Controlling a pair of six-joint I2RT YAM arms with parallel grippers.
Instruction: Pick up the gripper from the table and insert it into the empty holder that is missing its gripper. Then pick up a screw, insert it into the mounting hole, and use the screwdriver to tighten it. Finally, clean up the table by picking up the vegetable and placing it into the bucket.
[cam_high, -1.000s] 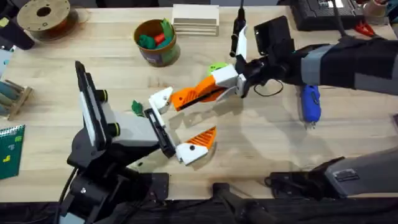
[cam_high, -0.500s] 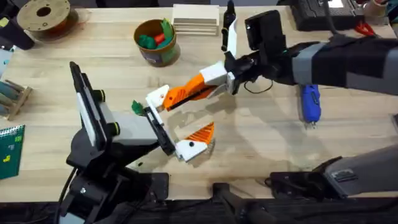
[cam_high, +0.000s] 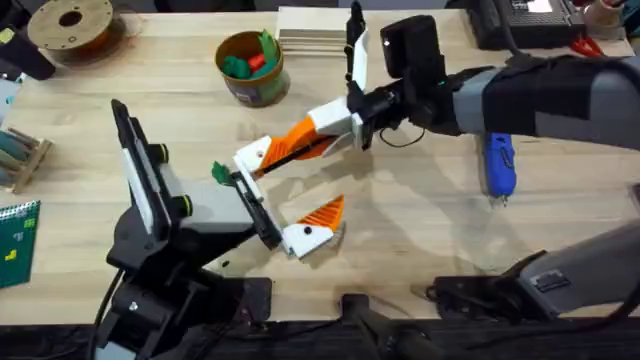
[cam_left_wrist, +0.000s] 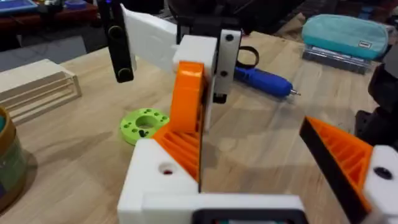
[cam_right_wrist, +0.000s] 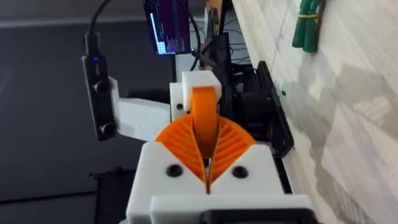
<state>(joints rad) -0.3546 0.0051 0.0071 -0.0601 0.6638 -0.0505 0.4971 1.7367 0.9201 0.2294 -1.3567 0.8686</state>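
The gripper (cam_high: 292, 142) is orange with a ribbed face, the screwdriver (cam_high: 498, 165) bright blue, the bucket (cam_high: 252, 82) yellow-green with an orange-brown rim.

One bucket (cam_high: 250, 66) – one screwdriver (cam_high: 499, 165) – one vegetable (cam_high: 220, 172).

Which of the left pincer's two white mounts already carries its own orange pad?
The mount nearer the arms' bases; the far mount only meets the wedge held by the right pincer.

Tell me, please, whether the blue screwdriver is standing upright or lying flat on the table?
Lying flat. The screwdriver rests on its side on the table, its metal tip visible in the left wrist view, apart from both arms.
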